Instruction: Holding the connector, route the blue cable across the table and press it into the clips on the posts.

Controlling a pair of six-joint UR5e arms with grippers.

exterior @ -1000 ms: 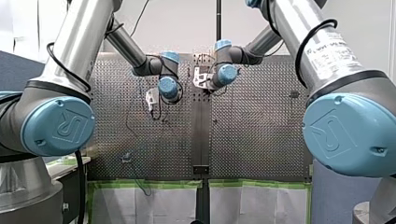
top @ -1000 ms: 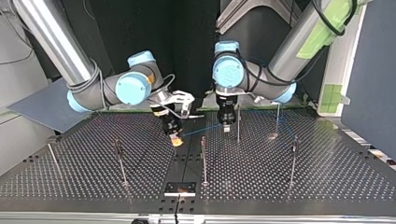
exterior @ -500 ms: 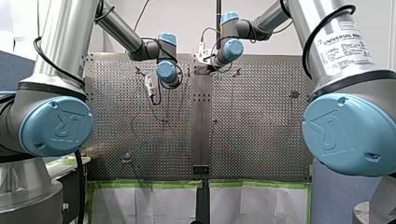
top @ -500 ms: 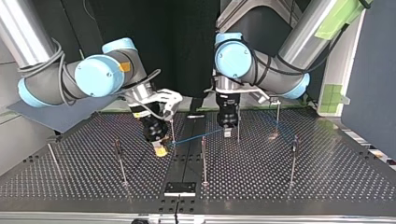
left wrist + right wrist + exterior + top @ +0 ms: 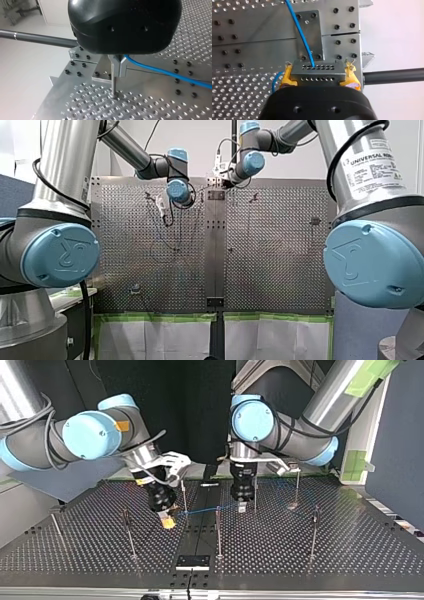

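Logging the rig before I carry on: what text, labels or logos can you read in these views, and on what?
"UNIVERSAL ROB…": white label on my right arm, front view; the rest curves out of sight.
Smaller lines under it: too small to read.
"R": embossed logo on the blue joint caps; any other letter is unclear.
Top and wrist views: no text.

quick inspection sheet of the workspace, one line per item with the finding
surface: perforated table with slim posts standing on it
job's things: grey connector with blue cable leaving it, stretched between the grippers
clutter: nothing seen
grippers: right gripper, yellow pads, shut on connector; left gripper shut on blue cable
cables: black cable hanging beside my left arm's base
surroundings: green tape along the table's edge
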